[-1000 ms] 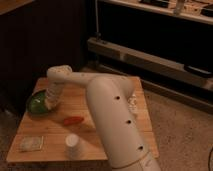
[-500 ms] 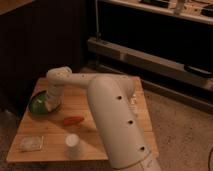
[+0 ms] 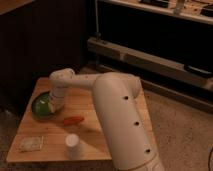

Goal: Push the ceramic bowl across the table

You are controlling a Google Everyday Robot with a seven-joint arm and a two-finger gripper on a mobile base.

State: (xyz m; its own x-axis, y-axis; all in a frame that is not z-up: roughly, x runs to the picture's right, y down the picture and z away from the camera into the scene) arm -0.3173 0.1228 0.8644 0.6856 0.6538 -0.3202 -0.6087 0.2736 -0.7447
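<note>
Gripper [image 3: 55, 104] down at the bowl's [image 3: 42, 105] right edge, jaws together, seemingly in contact. Bowl sits near tabletop's [image 3: 90, 131] far-left edge; little travel left that way.

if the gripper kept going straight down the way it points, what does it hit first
The gripper, shut, points down at the right edge of the green bowl on the table. It would likely meet the bowl's rim first, though depth is hard to judge.

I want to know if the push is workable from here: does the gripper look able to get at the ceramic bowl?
Probably yes. The gripper, fingers shut, hangs at the right edge of the ceramic bowl on the table, apparently touching it. Nothing stands between them; the orange item and the white cup lie nearer the camera.
</note>
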